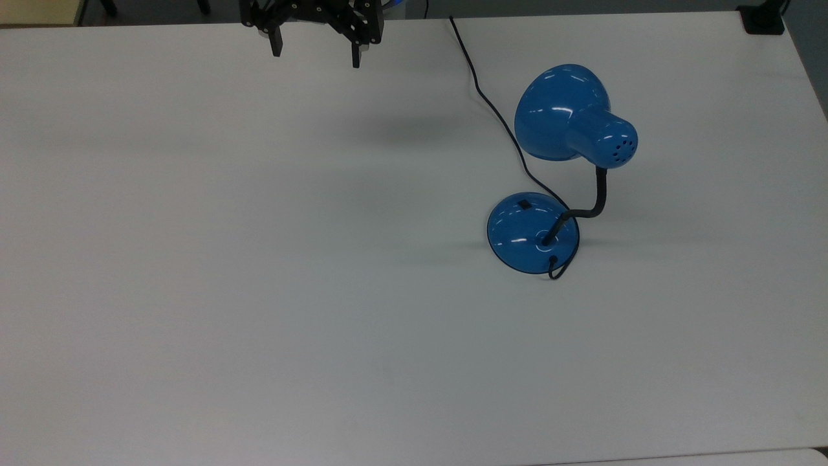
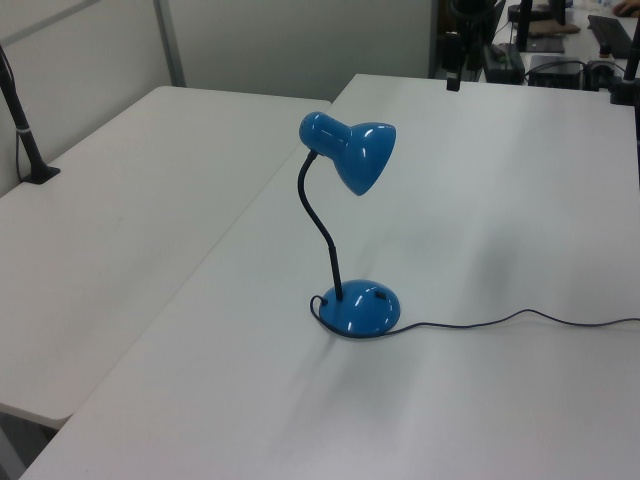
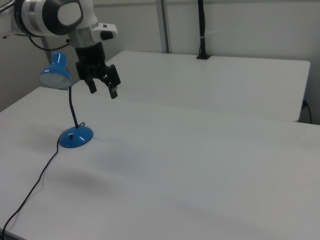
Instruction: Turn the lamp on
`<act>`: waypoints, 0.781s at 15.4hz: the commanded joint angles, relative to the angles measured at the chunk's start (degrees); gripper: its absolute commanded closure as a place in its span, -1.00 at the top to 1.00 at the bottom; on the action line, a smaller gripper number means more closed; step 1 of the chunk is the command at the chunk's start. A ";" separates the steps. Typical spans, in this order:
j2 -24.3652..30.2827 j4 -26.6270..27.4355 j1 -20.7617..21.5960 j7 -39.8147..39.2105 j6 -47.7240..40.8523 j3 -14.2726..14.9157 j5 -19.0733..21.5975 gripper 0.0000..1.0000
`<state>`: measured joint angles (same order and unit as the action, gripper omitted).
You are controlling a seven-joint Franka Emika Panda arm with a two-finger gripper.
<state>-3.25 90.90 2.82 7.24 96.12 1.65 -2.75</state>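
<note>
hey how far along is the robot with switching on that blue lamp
Nothing looks done yet: the lamp shows no glow in the right view, and its small black switch on the base is untouched. In hand: the claw hangs open above the table, well away from the lamp. Left: reach the base and press the switch.

The arm's wrist point(image 3: 60, 17) is glossy white with rounded, silver-grey joint caps and a small white box at its three o'clock side — beneath it a black gripper point(image 3: 103, 91) of open linkage bars dotted with pale screws, ending in two slim, dark, widely parted fingers point(image 1: 276, 46).
</note>
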 commanded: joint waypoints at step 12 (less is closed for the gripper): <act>0.17 0.86 0.52 -26.98 -7.42 -0.51 0.38 1.00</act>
<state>-3.51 91.19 2.88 -10.39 92.46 1.59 -2.75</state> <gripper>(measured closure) 0.000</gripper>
